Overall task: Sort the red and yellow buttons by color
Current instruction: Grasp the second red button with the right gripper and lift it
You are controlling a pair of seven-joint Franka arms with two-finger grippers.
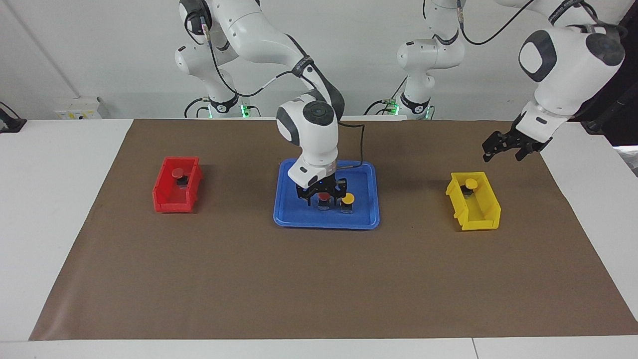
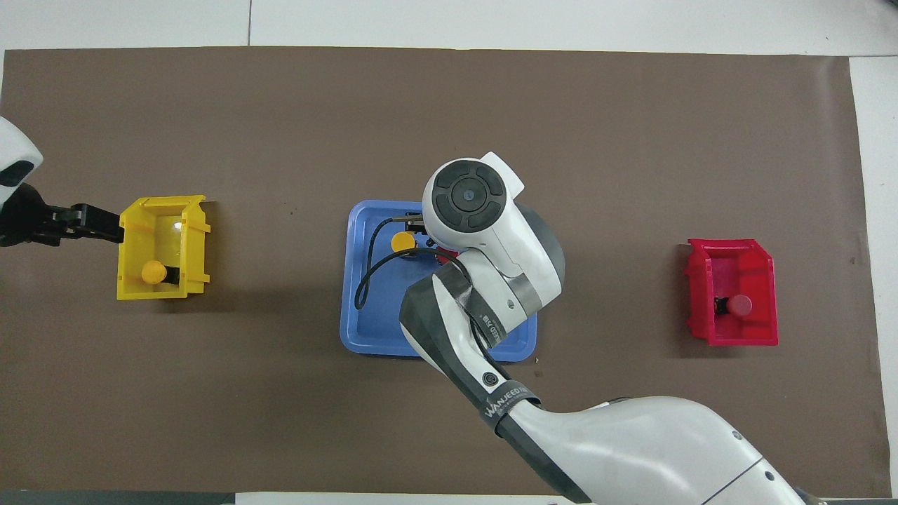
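The right gripper straddles the red button in the blue tray, whether clamped I cannot tell; the left gripper, open and empty, hangs above the yellow bin, likely because its yellow button is delivered.

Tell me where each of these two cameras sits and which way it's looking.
Facing view: high across the table, looking back at the robots; both arms show from their bases, right claw down at the red button in the blue tray, left claw raised beside the yellow bin.
Overhead view: high above the robots' end, looking steeply down; the right arm covers part of the tray, the left claw shows at the edge.
Shared: tray, yellow bin and red bin, seen half a turn apart.
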